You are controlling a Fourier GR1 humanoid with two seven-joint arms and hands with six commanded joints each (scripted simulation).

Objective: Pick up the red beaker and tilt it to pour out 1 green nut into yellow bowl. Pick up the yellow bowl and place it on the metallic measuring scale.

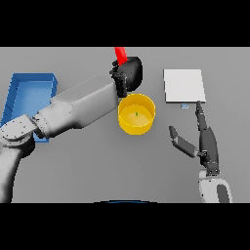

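Behind the yellow bowl point(136, 114), left robot hand point(128, 74) stays clamped on the red beaker point(120, 53); a green nut point(136, 114) lies inside. Next: right robot hand point(207, 141), fingers apart, takes the bowl.

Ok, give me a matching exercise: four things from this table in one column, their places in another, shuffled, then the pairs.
Things:
1. beaker
2. bowl
3. scale
4. tray

Places:
A. far left of the table
B. in the left hand, above the bowl
C. right of the bowl, beyond the open right hand
D. table's middle, with a green nut inside

Pairs: 1-B, 2-D, 3-C, 4-A
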